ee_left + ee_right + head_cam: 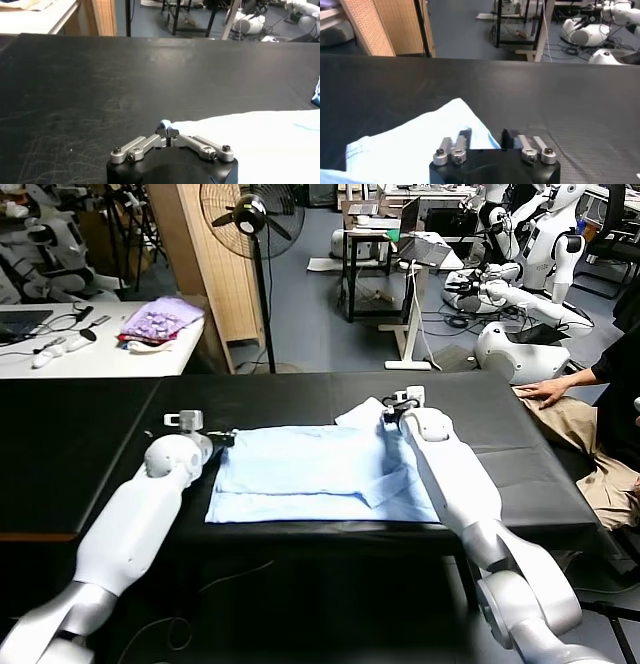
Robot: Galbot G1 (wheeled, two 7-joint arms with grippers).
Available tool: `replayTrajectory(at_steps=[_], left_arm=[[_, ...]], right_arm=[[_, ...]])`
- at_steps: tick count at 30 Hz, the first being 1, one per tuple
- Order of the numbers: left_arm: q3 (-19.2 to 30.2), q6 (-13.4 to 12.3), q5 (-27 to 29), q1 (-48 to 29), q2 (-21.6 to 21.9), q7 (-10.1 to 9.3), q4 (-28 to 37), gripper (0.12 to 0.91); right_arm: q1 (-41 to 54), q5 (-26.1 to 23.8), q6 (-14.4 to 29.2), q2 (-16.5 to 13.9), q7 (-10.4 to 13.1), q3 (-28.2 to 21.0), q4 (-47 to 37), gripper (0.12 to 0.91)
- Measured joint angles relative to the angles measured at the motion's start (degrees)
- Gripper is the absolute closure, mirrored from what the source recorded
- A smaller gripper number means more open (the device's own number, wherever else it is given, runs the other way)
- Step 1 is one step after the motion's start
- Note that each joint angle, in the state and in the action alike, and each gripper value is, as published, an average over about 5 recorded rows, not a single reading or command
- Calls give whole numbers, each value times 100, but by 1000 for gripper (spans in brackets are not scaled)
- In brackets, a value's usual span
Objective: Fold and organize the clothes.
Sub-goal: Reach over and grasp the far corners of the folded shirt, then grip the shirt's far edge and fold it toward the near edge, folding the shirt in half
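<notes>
Cloth covers the middle of the black table (80, 444): the pale light-blue T-shirt (310, 474) lies flat there, with one sleeve folded over near its right side. The left gripper (167, 134) sits at the shirt's far left corner, its jaws pinched tight on a small nub of the fabric. The right gripper (485, 137) rests at the shirt's far right corner, beside the raised sleeve; in the right wrist view its fingers (464, 138) stand slightly apart with blue cloth between and beneath them, so a grip cannot be confirmed. No readable writing, brand or label shows on the shirt or table.
</notes>
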Motion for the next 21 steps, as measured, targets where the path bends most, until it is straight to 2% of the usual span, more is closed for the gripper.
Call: replayTrajectory(at_steps=[6, 12, 15, 21], left_arm=[[-118, -85, -8, 108, 23, -55, -214, 901], [-294, -126, -113, 345, 155, -194, -664, 901], [-379, -116, -213, 516, 252, -284, -995, 901], [-513, -97, -302, 947, 525, -424, -1814, 901]], right_arm=[[-236, 257, 347, -160, -85, 12, 419, 903], [-633, 828, 305, -461, -117, 47, 1391, 903], [-864, 1094, 91, -657, 10, 72, 1970, 903], [-1382, 1522, -492, -1194, 437, 133, 3134, 903]])
